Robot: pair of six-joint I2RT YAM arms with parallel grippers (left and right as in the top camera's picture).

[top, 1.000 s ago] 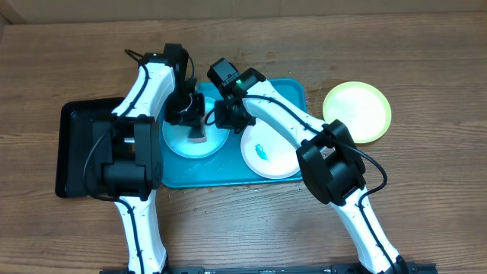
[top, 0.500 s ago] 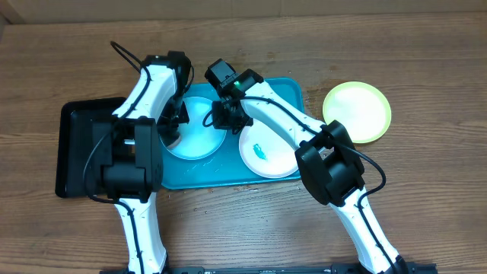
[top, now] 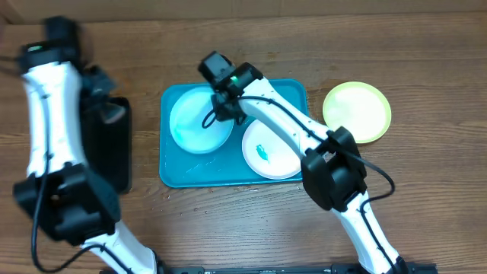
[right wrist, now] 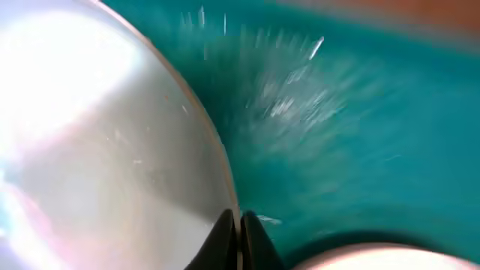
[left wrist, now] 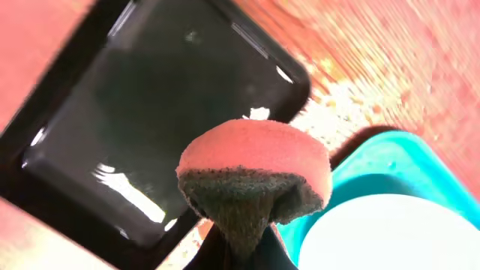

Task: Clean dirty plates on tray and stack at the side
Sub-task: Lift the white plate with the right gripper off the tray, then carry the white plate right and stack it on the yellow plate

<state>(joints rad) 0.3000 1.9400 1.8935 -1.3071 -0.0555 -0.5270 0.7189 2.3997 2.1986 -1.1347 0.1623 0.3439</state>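
The turquoise tray (top: 293,94) lies on the wooden table with its long side running left to right. Nearest in it sits the white plate (top: 278,160), marked with a small green smear (top: 260,150). Behind and to its left, held up above the tray, is the light blue plate (top: 190,125). The right claw (top: 219,114) is pinched together on its far right rim. The yellow-green plate (top: 357,112) rests flat on the table, right of the tray. Farther left, the left claw (left wrist: 236,251) is clamped on a pink sponge (left wrist: 255,154) with a dark scouring side, above a black tray (left wrist: 135,112).
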